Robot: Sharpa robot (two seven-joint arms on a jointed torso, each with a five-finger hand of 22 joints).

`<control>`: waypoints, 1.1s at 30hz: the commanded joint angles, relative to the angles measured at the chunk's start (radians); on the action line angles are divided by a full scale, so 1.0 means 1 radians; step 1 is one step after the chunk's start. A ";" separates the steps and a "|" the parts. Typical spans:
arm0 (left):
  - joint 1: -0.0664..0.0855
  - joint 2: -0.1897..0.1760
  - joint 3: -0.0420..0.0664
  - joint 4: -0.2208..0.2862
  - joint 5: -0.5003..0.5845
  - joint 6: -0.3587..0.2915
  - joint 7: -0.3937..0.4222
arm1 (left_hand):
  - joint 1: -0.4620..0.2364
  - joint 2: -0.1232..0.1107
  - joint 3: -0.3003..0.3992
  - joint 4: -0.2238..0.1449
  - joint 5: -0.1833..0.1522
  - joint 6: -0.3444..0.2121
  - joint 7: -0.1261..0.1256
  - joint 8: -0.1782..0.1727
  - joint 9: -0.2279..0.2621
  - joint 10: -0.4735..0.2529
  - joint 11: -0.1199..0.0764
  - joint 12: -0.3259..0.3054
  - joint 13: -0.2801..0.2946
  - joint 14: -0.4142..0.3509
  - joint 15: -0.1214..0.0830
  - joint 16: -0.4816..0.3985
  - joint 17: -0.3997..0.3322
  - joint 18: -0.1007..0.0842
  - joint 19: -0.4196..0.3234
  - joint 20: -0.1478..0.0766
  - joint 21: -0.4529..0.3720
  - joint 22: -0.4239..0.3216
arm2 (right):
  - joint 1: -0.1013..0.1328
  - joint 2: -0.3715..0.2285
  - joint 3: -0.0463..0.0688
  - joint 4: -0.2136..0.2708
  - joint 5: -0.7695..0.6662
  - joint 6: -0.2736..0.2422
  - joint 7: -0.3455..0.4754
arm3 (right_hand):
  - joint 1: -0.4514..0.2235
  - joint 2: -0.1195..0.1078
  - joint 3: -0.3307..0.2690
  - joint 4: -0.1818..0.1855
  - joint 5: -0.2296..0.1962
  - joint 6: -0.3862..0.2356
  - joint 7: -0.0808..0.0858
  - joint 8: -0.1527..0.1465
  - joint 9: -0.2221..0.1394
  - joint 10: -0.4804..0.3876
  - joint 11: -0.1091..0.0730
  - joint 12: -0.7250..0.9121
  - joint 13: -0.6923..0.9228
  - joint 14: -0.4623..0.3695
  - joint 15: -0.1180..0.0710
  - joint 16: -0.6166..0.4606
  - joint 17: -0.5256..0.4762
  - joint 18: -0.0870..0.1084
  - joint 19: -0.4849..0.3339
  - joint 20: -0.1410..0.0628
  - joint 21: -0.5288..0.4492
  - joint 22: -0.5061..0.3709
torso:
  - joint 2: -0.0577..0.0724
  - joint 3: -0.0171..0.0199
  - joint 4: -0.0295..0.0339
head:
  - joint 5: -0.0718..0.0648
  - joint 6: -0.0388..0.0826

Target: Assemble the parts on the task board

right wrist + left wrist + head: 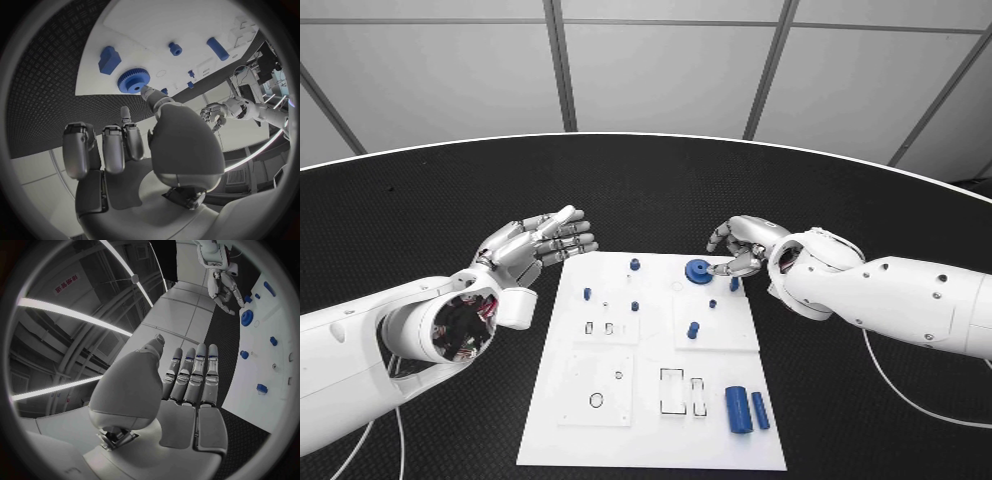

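White task board [653, 440] dotted with small blue parts, toothed blue gear [698, 270] at far edge, right hand [744, 246] empty beside it, fingers loosely curled yet apart, left hand [538, 243] empty, fingers straight.

The round table [661, 190] under my arms was black, its surface stamped with a fine raised tread pattern that showed plainly in my right wrist view. The flat rectangular task board [646, 440] was plain white, marked with thin dark outlines of small rectangles and rings. The toothed plastic gear [698, 270] was bright blue, and so were the two long cylinders [747, 409] lying side by side, the short pegs [692, 329] and the blocky piece [109, 59]. My left hand [538, 243] was silver with darker bands across the fingers; my right hand [744, 243] was the same silver. Both arms were glossy white.
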 commanded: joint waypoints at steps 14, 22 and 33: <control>0.000 -0.003 0.000 0.005 0.000 -0.001 -0.001 | -0.009 -0.002 -0.005 -0.001 0.004 -0.003 0.045 -0.002 0.000 0.006 -0.001 -0.003 0.000 -0.004 -0.001 -0.005 -0.001 0.014 -0.007 0.000 -0.007 -0.001 | -0.001 0.035 0.000 -0.020 0.000 0.011 0.007 | 0.009 0.002 0.001 0.005 0.006 -0.005 0.001 0.007 0.002 0.046 0.002 0.011 0.188 0.091 0.008 0.007 0.186 -0.016 0.081 0.006 0.008 0.203 | 0.002 0.0011 0.0012 | 0.001 -0.005; 0.000 -0.005 0.000 0.006 0.000 0.000 -0.002 | -0.008 -0.002 -0.005 -0.002 0.004 -0.004 0.045 -0.002 0.000 0.006 0.000 -0.005 0.000 -0.004 -0.001 -0.006 -0.001 0.014 -0.007 0.000 -0.007 -0.002 | -0.002 0.049 0.000 -0.034 0.000 0.023 0.008 | 0.009 0.004 0.003 0.007 0.008 -0.003 0.001 0.008 0.002 0.046 0.002 0.012 0.188 0.091 0.008 0.008 0.188 -0.016 0.082 0.007 0.008 0.204 | 0.001 0.0008 0.0009 | 0.003 -0.008; 0.000 -0.007 0.000 0.007 0.000 0.000 -0.003 | -0.008 -0.002 -0.005 -0.002 0.004 -0.004 0.045 -0.002 0.000 0.006 0.000 -0.005 0.000 -0.004 -0.001 -0.006 -0.001 0.014 -0.007 0.000 -0.007 -0.002 | -0.007 0.060 -0.001 -0.046 0.000 0.040 0.010 | 0.007 0.007 0.006 0.009 0.012 -0.001 0.001 0.010 0.003 0.046 0.003 0.013 0.190 0.091 0.008 0.008 0.188 -0.016 0.082 0.007 0.008 0.204 | 0.002 0.0028 0.0002 | 0.005 -0.011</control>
